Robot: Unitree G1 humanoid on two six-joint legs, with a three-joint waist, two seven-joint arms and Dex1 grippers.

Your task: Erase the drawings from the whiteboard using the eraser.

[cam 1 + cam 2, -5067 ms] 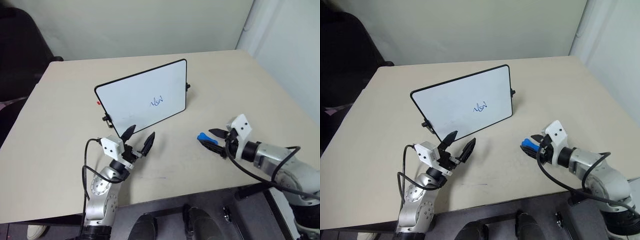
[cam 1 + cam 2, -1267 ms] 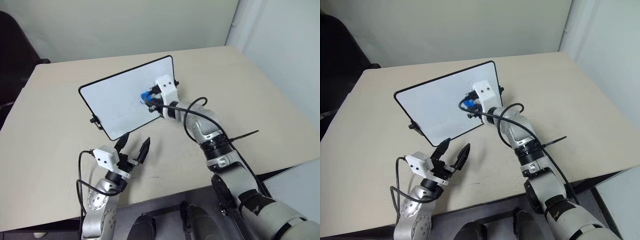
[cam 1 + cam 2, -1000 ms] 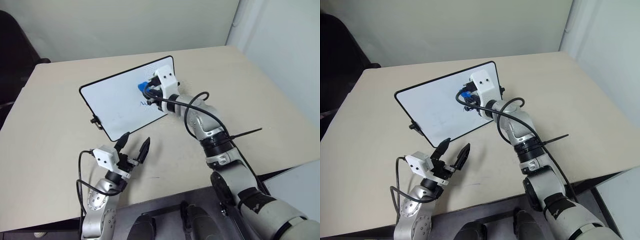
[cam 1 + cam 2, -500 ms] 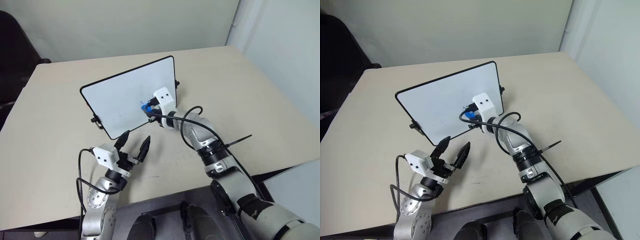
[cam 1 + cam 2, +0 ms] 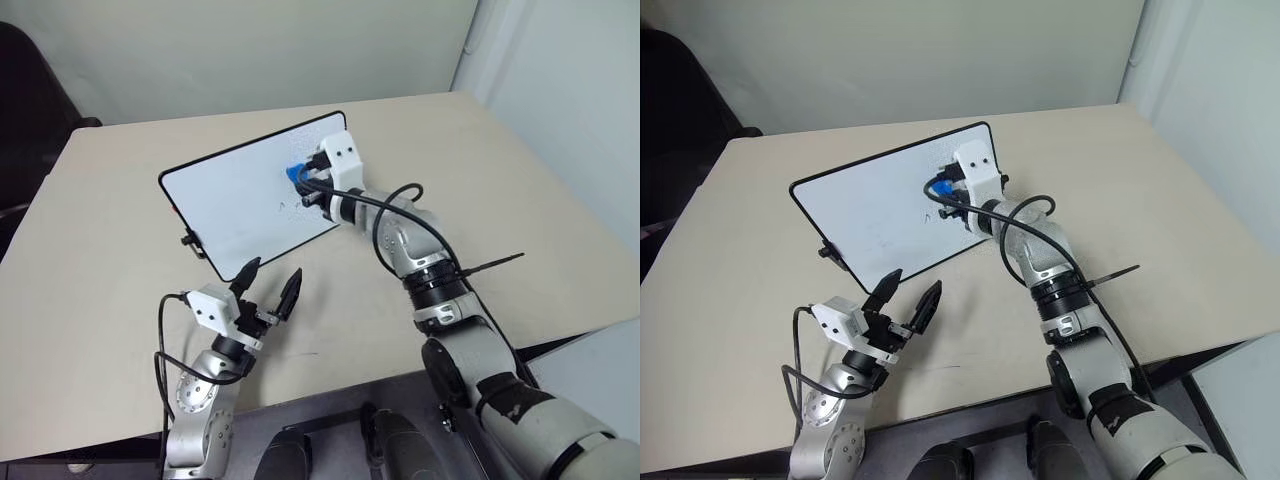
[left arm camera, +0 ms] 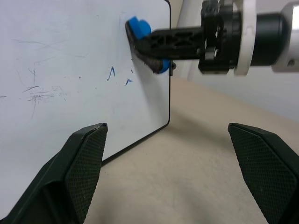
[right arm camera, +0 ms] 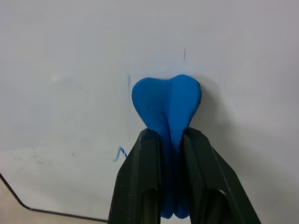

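The right tool (image 5: pixel 300 182) is pinching the eraser (image 5: pixel 295 173) tight against the whiteboard (image 5: pixel 225 200), high on its right part. The remaining drawings (image 6: pixel 117 77) are lying just below the eraser, calling for a downward stroke. The left tool (image 5: pixel 270 285) is hovering open over the worktop (image 5: pixel 100 250).

No readable text, label, brand, number or sign appears anywhere. The whiteboard (image 5: pixel 250 195) carries only a few short blue marker strokes (image 6: pixel 117 77) and faint grey smudges, none forming letters or digits.
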